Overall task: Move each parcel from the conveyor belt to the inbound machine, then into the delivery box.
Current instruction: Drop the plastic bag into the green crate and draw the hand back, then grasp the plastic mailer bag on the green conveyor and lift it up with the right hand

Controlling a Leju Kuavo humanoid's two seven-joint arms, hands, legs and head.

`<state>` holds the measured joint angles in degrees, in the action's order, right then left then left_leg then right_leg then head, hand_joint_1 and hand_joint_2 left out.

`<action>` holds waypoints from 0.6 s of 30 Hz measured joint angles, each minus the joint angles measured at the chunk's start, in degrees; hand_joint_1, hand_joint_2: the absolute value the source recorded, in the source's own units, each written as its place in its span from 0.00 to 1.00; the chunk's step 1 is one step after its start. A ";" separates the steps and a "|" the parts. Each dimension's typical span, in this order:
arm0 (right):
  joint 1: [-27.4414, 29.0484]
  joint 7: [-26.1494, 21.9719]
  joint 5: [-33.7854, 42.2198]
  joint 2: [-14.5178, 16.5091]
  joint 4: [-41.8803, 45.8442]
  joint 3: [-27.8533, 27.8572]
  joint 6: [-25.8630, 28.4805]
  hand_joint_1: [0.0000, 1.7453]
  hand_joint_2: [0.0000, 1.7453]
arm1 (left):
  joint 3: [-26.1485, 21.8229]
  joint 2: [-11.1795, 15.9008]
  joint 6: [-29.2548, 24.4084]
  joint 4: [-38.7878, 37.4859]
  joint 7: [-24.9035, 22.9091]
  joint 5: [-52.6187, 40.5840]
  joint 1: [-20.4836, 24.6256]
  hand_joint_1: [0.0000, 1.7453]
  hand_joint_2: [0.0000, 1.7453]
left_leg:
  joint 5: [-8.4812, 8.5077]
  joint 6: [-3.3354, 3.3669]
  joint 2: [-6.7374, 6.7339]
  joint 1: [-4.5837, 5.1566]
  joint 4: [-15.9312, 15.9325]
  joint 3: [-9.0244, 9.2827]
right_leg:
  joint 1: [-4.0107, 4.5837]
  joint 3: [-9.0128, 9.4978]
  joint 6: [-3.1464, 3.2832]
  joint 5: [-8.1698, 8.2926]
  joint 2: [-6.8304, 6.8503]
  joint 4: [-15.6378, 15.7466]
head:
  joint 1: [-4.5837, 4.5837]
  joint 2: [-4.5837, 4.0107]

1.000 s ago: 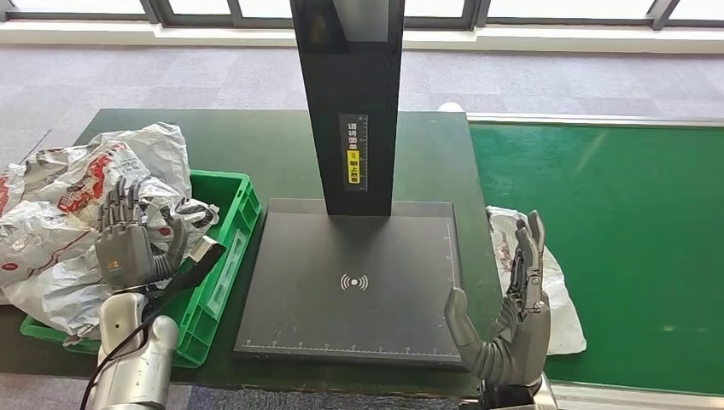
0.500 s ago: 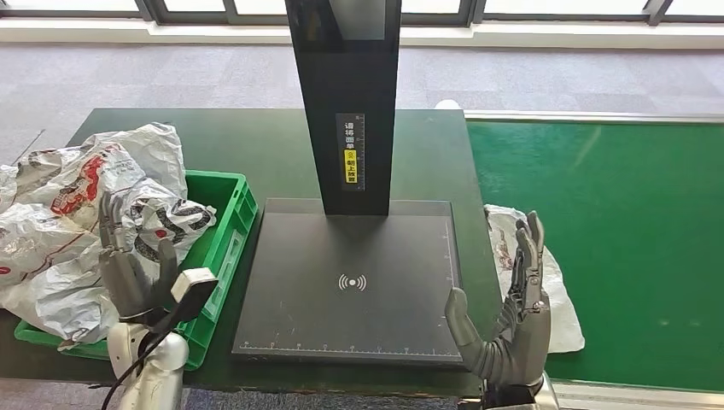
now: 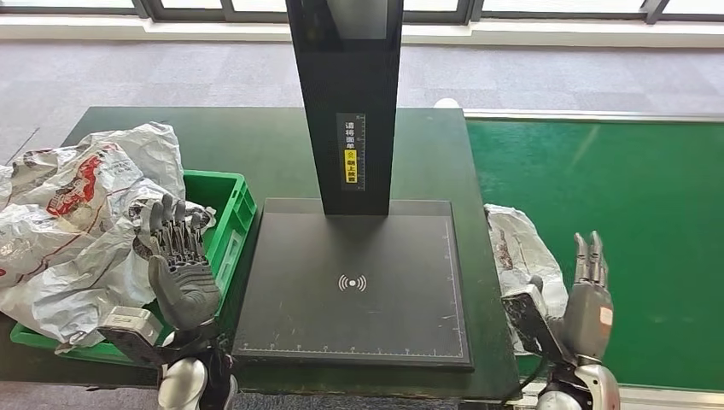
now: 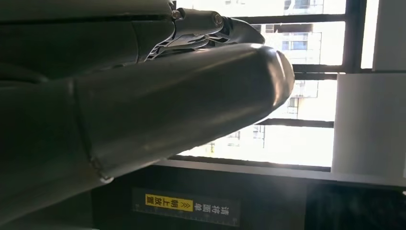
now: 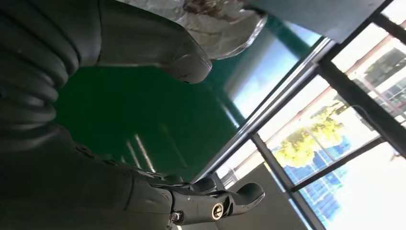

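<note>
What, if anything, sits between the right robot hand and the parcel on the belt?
Nothing visible. The right robot hand hangs open just beside the parcel at the edge of the green conveyor belt. The inbound machine's plate next to it is bare.

The left hand point(image 3: 181, 272) is raised upright, palm facing back toward the robot, fingers straight and slightly spread, holding nothing. Its silver forearm rises from below with a black cable beside the wrist. The right hand point(image 3: 587, 306) stands upright too, fingers extended upward and close together, empty. In the right wrist view the thick thumb point(image 5: 158, 45) and the darker fingers point(image 5: 215, 203) are well apart. In the left wrist view the thumb point(image 4: 182, 103) lies straight
</note>
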<state>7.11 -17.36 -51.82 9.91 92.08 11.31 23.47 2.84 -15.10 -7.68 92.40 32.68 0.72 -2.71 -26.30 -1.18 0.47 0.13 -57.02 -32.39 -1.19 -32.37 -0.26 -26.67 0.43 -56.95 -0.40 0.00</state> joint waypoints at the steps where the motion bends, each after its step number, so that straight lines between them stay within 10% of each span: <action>1: -0.22 0.01 -0.31 0.07 -1.00 1.31 0.00 0.00 1.00 | 0.25 0.00 0.24 -0.11 -0.10 0.31 0.04 0.00 0.00 | -0.01 0.00 -0.02 0.00 -0.01 0.00 | 0.00 -0.02 0.00 0.01 -0.02 0.00 | 0.01 0.00; 18: -12.17 6.66 -12.92 0.21 -26.61 11.77 -0.44 0.00 1.00 | 2.91 0.02 -1.69 -2.64 -0.63 -1.41 0.87 0.00 0.00 | -0.03 -0.01 -0.21 -0.04 -0.05 0.01 | 0.02 -0.10 -0.01 0.03 -0.27 -0.01 | 0.01 0.00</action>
<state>-5.07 -10.70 -64.74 10.12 65.47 23.08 23.03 5.75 -15.08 -9.37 89.76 32.05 -0.70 -1.84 -26.33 -1.18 0.25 0.09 -57.07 -32.38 -1.17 -32.47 -0.27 -26.64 0.16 -56.96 -0.39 0.00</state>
